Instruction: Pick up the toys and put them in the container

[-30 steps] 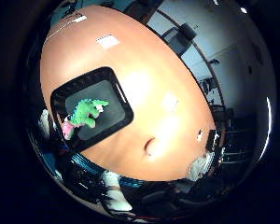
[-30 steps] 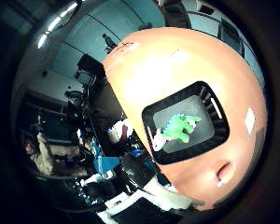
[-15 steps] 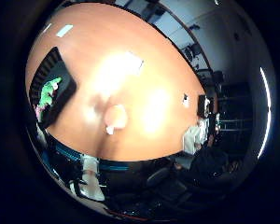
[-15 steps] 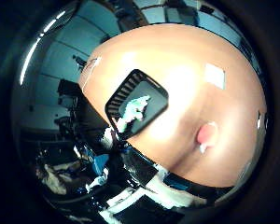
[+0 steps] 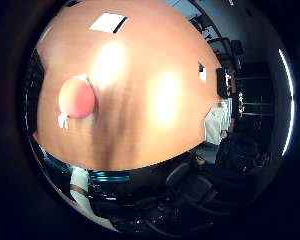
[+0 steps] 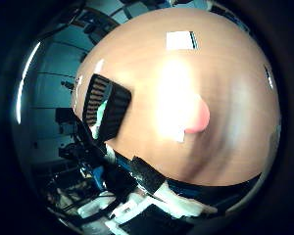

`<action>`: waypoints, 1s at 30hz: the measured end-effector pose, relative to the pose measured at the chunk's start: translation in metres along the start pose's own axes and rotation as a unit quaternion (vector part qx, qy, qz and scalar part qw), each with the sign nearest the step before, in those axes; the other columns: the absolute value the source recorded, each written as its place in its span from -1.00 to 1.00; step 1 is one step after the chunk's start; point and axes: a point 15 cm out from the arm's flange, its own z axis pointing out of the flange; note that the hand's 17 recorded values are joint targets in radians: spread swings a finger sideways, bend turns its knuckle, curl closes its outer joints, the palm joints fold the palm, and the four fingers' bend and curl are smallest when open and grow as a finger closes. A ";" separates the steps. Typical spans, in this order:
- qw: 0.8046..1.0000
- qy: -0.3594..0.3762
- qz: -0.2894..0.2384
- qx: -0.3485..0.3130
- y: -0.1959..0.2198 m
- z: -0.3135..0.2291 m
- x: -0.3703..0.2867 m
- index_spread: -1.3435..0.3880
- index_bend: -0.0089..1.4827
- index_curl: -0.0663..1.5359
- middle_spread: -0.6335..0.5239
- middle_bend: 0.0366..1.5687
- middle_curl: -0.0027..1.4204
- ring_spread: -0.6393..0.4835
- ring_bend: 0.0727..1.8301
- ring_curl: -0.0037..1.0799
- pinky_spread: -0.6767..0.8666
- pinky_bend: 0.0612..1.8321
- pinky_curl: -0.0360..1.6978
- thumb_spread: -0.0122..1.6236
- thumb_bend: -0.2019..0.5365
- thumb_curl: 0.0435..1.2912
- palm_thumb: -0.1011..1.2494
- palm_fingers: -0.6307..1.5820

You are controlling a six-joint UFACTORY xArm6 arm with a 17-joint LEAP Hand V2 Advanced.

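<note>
A round pink toy (image 5: 79, 99) with a small white tag lies on the orange-brown table (image 5: 155, 65). In the thumb side view the same pink toy (image 6: 198, 117) sits out in the open on the tabletop. The black slatted container (image 6: 107, 106) stands near the table's edge, and a bit of a green toy (image 6: 102, 110) shows inside it. The palm is above the table, over the stretch between the pink toy and the container. No finger of the hand shows in either view.
A white paper sheet (image 6: 179, 40) lies flat on the table beyond the pink toy. Another small white card (image 5: 202, 73) lies near the far edge. Office chairs (image 5: 190, 182) stand in the dark room around the table. White and black robot parts (image 6: 152, 193) sit by the table's near edge.
The whole picture has shifted: the camera has moved away from the container toward the pink toy, which now looks larger. The container has slid to the view's side.
</note>
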 end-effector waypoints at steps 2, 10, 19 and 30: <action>1.000 -0.004 -0.001 -0.008 0.006 0.015 -0.003 0.20 -0.78 -0.58 0.20 -0.79 -0.54 0.48 -0.83 -0.49 0.39 -0.70 -0.58 0.22 -0.53 -0.63 -0.28 -0.35; 0.999 -0.019 -0.002 -0.034 0.026 0.072 -0.017 0.21 -0.78 -0.58 0.20 -0.79 -0.54 0.48 -0.81 -0.49 0.39 -0.69 -0.59 0.22 -0.53 -0.63 -0.28 -0.35; 0.998 -0.028 -0.010 -0.049 0.019 0.115 -0.025 0.21 -0.78 -0.58 0.20 -0.79 -0.54 0.48 -0.79 -0.49 0.39 -0.70 -0.59 0.24 -0.53 -0.63 -0.28 -0.33; 0.998 -0.028 -0.016 -0.049 0.013 0.128 -0.023 0.22 -0.78 -0.58 0.16 -0.78 -0.52 0.46 -0.78 -0.50 0.37 -0.73 -0.60 0.24 -0.53 -0.63 -0.25 -0.30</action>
